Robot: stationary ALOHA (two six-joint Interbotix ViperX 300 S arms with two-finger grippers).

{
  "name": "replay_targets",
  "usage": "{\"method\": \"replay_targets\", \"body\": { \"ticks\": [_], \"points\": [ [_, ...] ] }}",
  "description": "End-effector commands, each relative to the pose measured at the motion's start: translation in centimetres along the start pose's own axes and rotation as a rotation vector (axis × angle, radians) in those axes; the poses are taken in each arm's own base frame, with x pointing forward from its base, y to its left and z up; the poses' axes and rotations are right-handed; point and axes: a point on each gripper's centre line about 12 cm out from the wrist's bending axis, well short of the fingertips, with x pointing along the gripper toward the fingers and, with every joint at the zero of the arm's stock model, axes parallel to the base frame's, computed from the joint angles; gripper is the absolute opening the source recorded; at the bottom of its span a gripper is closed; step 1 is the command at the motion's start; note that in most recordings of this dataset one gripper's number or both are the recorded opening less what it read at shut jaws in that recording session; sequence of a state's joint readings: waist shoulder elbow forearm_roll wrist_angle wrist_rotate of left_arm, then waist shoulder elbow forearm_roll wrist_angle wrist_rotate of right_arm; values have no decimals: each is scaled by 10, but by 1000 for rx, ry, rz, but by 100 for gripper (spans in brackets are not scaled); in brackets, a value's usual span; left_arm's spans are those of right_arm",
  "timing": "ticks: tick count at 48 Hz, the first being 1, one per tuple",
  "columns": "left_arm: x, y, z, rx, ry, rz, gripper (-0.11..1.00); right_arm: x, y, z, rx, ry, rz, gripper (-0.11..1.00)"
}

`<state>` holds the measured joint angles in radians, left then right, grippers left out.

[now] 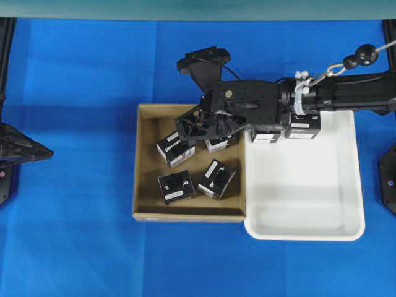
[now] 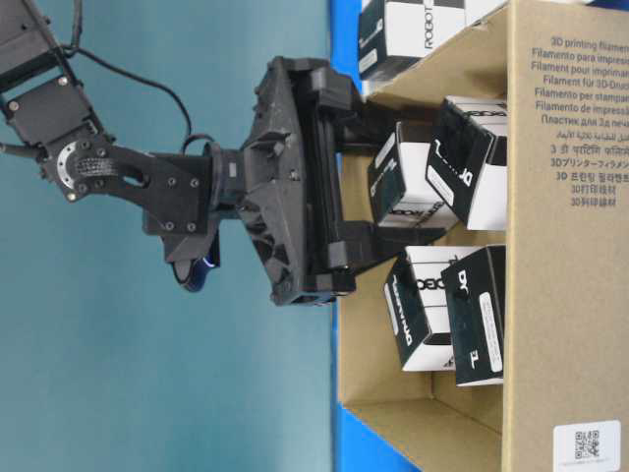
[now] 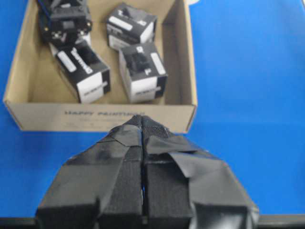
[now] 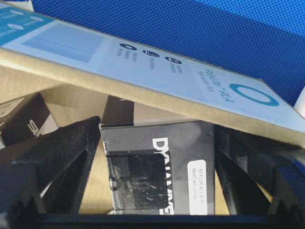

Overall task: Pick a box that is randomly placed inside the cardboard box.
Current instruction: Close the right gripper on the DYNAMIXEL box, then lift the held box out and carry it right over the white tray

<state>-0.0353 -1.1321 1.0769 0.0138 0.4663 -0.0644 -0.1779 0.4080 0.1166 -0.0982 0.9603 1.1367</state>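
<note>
On my left, the left tool (image 3: 142, 157) hangs over the blue desk (image 1: 74, 74) just outside the cardboard box (image 1: 141, 162), its taped pads pressed together on nothing. Inside the cardboard box I count four black cartons: two near the front wall, one at centre-left, and the box (image 4: 159, 167) under the right arm. The right tool (image 4: 157, 164) stands spread wide with that box between its fingers; I cannot confirm contact. Further right sits the white tray (image 1: 346, 232).
</note>
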Motion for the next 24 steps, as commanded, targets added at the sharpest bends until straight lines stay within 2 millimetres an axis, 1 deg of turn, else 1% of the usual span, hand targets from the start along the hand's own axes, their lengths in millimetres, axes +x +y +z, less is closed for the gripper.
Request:
{"method": "replay_targets", "body": {
  "ticks": [1, 4, 6, 8, 11, 12, 17, 24],
  "points": [
    [-1, 0, 5, 1, -14, 3, -7, 0, 6, -2, 0, 5, 6, 94],
    [0, 0, 4, 4, -11, 2, -7, -6, 10, 3, 4, -7, 24, 90],
    [0, 0, 4, 4, -11, 2, -7, -10, 13, 5, 5, -14, 38, 85],
    [0, 0, 4, 4, -11, 2, -7, -14, 16, 8, 6, -20, 52, 78],
    [0, 1, 4, 2, -11, 5, -7, -20, 20, 10, 4, -30, 69, 63],
    [0, 1, 4, 2, -11, 5, -7, -21, 21, 11, 6, -32, 73, 61],
    [-1, 1, 5, 2, -13, 6, -7, -33, 23, 18, 33, -30, 101, 61],
    [-1, 1, 5, 3, -16, 8, -7, -63, 22, 30, 45, -56, 137, 61]
  ]
}}
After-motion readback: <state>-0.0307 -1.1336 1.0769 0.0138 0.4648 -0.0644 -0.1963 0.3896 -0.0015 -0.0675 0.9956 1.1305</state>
